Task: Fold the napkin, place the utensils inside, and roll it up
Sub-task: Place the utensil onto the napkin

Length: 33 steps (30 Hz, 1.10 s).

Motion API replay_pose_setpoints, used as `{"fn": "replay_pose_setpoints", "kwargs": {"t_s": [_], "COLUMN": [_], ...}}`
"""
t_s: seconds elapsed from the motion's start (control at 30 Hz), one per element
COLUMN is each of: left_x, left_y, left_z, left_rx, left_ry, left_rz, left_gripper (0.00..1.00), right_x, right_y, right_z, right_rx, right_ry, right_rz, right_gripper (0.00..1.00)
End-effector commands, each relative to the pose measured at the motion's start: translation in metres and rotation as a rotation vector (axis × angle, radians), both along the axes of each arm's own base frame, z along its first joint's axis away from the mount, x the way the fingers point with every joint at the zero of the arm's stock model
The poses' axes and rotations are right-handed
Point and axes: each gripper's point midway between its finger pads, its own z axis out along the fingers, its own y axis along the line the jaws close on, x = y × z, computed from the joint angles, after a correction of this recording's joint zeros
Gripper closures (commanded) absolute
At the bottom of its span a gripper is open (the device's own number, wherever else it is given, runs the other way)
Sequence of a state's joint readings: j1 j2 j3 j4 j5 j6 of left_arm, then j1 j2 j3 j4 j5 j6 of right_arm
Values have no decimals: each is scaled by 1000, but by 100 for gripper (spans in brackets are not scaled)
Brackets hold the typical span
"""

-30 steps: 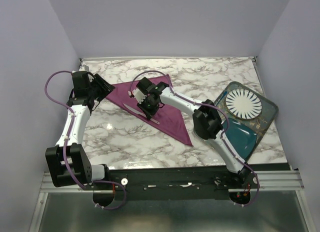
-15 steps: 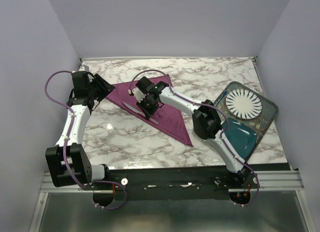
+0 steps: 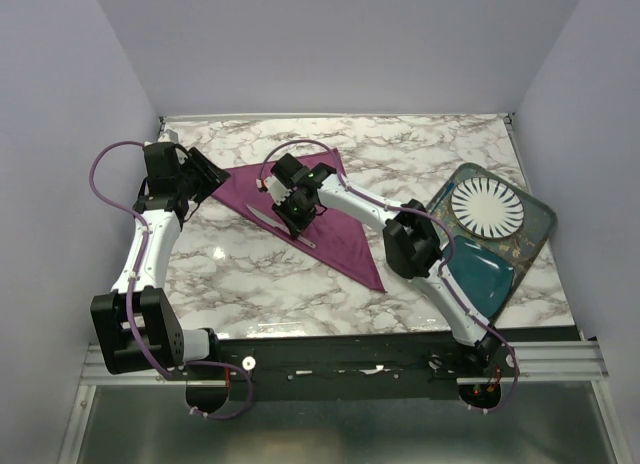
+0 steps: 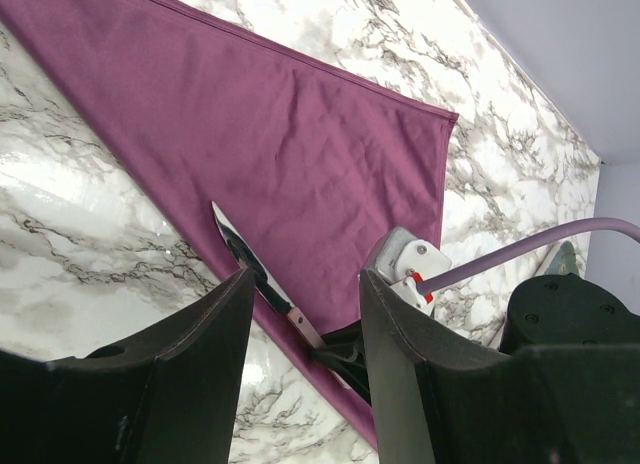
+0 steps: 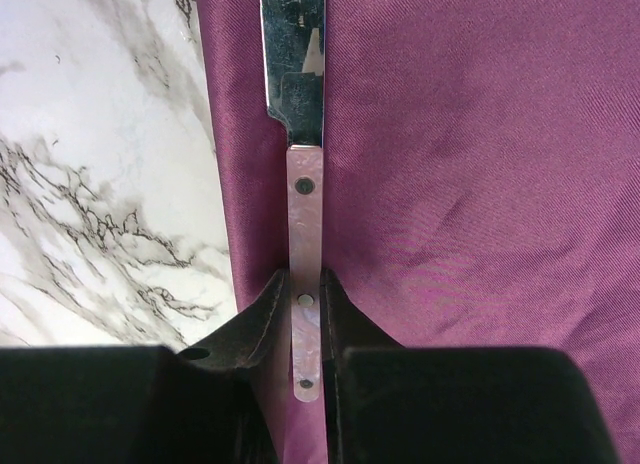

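Rightward, plate [image 3: 486, 208] in tray [image 3: 538, 226], knife [image 5: 305, 199] on napkin [image 5: 460, 184]

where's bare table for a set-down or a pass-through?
Free: marble table between the napkin, left arm and near edge; also the far strip behind the napkin, running right to the tray. Crowded: the napkin's left half, with right gripper shut on the knife and left gripper at its corner.

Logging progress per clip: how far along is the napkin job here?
Done: the napkin lies folded into a triangle. In hand: the right gripper pinches the knife by its handle, on the napkin along its edge. The left gripper hangs open, empty. Left: release the knife, roll.
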State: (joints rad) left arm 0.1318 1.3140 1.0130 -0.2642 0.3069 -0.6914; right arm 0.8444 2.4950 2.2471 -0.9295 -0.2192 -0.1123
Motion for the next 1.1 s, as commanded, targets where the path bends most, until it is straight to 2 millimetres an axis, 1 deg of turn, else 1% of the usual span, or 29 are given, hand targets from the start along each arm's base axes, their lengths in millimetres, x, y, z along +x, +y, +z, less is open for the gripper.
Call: {"fn": "replay_pose_setpoints", "kwargs": {"t_s": [0.0,0.33,0.43,0.47,0.5,0.53,0.6,0.63,0.67,0.7,0.73,0.77,0.8,0.83,0.87,0.9,0.93,0.97,1.0,1.03,1.07], "left_x": [-1,-1,0,1,1,2,6,12,16,21,26,35,40,46,52,56,60,69,73,77,86], "left_y": [0,1,1,1,2,7,16,20,30,34,40,51,58,66,76,89,95,103,111,115,121], "left_z": [-3,-4,-5,-7,-8,-9,-19,-19,-30,-35,-38,-49,-54,-57,-69,-73,-78,-86,-89,-91,-91], "left_rx": [2,6,4,0,-3,-10,-56,-80,-100,-122,-124,-119,-113,-103,-97,-93,-95,-93,-90,-92,-83], "left_ry": [-4,-2,1,6,9,12,35,19,37,46,43,66,71,64,86,84,89,101,99,102,84], "left_rz": [-19,-16,-15,-11,-8,6,44,61,91,115,131,164,187,213,251,287,316,339,365,384,399], "left_gripper": [45,43,42,41,41,39,37,37,37,36,36,36,36,37,37,39,41,42,43,44,44], "right_x": [3,4,4,4,4,6,8,10,11,12,14,14,6,10,8,1,0,-4,-8,-15,-17], "right_y": [2,3,2,2,2,0,-1,-5,-9,-11,-15,-18,-29,-34,-40,-52,-61,-68,-73,-83,-88], "right_z": [-11,-11,-11,-9,-7,-5,19,29,38,75,89,107,129,145,155,144,175,176,181,182,185], "right_rx": [-15,-12,-14,-15,-14,-20,-12,-21,-22,29,59,89,126,166,185,159,216,226,245,265,281], "right_ry": [4,3,3,2,1,-5,-29,-51,-66,-107,-118,-133,-128,-153,-163,-141,-186,-189,-197,-198,-199], "right_rz": [-7,-7,-9,-8,-11,-19,-43,-63,-83,-119,-142,-159,-213,-244,-262,-275,-301,-305,-305,-313,-318], "right_gripper": [77,70,66,63,62,59,50,47,39,36,33,31,30,30,30,29,29,29,29,29,29]}}
